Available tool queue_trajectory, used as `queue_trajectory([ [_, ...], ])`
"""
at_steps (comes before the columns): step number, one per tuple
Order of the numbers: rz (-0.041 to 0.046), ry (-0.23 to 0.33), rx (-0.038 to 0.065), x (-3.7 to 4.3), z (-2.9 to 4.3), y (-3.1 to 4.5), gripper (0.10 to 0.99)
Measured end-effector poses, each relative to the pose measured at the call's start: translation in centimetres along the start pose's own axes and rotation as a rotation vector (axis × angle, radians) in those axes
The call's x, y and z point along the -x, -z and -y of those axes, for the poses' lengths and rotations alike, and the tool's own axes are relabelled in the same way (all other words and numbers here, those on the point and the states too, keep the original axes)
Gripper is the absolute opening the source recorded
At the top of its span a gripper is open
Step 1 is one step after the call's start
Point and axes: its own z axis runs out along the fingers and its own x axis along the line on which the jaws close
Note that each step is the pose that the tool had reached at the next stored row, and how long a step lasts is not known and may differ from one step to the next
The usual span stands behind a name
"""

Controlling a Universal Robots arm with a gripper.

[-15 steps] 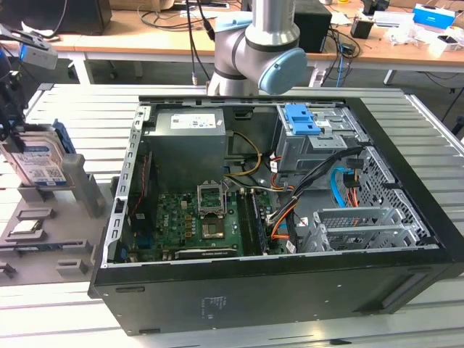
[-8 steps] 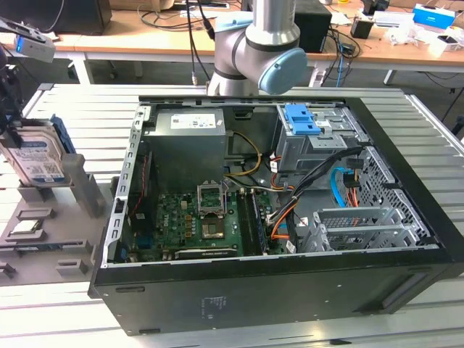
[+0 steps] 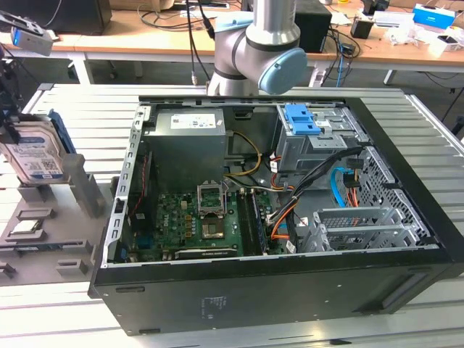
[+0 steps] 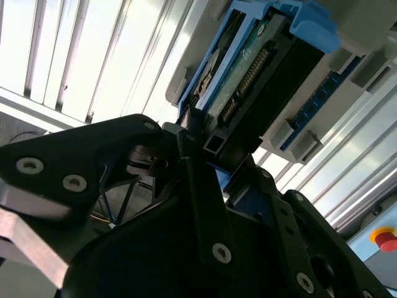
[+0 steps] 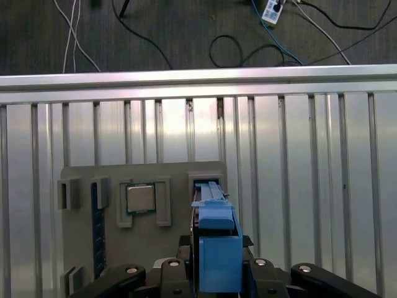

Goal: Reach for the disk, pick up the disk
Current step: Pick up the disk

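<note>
Blue-framed disk (image 3: 35, 154) upright in grey holder (image 5: 149, 248), tool (image 5: 217, 270) astride it; grip unclear.

The disk (image 3: 32, 154), at nine o'clock in the exterior view, has a dull silver-grey metal body, a papery label and a smooth blue plastic bracket (image 5: 218, 251). The worktop (image 3: 80, 109) is ribbed, shiny bare metal. The holder plate (image 5: 155, 248) looks like matt grey plastic.

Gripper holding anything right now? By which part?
Cannot be told: the gripper straddles the blue-bracketed upper end of the silver-grey metal disk, which stands in its grey holder.
</note>
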Motion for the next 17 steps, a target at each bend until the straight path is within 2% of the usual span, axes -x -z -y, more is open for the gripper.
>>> queue_trajectory([
  [6, 0.0, 0.0, 0.0, 0.01, 0.0, 1.05, 0.365],
  [17, 0.0, 0.0, 0.0, 0.01, -0.01, 2.39, 0.365],
])
